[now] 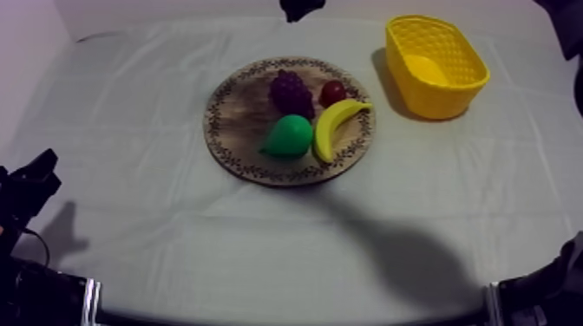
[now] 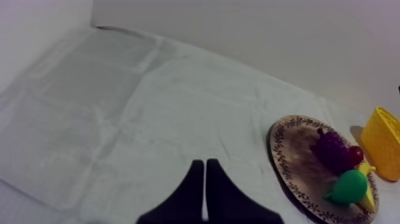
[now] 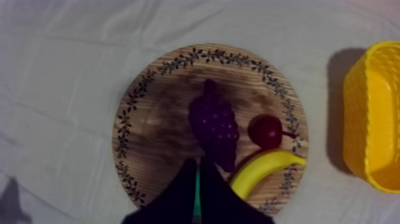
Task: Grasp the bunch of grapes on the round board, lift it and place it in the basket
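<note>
The bunch of grapes (image 1: 290,92) is not yet lifted from the wooden board (image 1: 234,130). The left pincer (image 2: 204,162) and right pincer (image 3: 197,162) are pressed together, empty.

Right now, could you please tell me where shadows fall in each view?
Top view: a broad dark shadow lies on the cloth in front of the board, toward the right; the basket casts one on its board side. Left wrist view: the same basket shadow. Right wrist view: the board looks dark around the grapes.

One each: wooden board (image 1: 236,113), yellow basket (image 1: 453,102), bunch of grapes (image 1: 290,92), pear (image 1: 289,137), banana (image 1: 333,126), small red fruit (image 1: 332,92).
</note>
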Tool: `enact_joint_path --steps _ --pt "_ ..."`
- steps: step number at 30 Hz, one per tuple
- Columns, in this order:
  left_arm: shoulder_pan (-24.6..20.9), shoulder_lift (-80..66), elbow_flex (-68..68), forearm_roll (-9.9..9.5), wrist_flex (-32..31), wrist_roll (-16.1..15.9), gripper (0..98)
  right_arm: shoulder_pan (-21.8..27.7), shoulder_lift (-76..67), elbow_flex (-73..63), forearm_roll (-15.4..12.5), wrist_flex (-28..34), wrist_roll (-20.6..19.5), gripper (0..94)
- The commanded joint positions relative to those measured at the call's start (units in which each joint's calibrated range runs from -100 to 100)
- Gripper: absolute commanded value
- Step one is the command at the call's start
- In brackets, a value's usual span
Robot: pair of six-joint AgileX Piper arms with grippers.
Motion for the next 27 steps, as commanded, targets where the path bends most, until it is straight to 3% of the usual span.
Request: enact_joint_path --steps 1,7,14,18,22,27 --pt "0.0 0.0 0.0 0.02 0.0 0.0 0.1 0.0 -0.2 0.4 0.5 -0.3 -0.5 1.9" --pt "0.0 0.0 0.0 0.02 0.0 0.0 0.1 -0.1 -1.0 2.3 0.6 -2.0 -0.2 5.7" --pt "0.0 0.0 0.0 0.02 0.0 0.0 0.1 -0.6 -1.7 5.7 1.3 -1.3 -3.2 53.5" --pt "0.0 0.0 0.0 0.02 0.0 0.0 0.1 -1.0 -2.1 7.7 2.1 -1.5 -4.3 72.0" --pt "0.0 0.0 0.0 0.02 0.0 0.0 0.1 -1.2 -2.3 8.4 2.4 -1.4 -4.6 80.3" --pt "0.0 0.0 0.0 0.02 0.0 0.0 0.1 -0.9 -2.5 9.1 2.2 -1.9 -4.2 83.5"
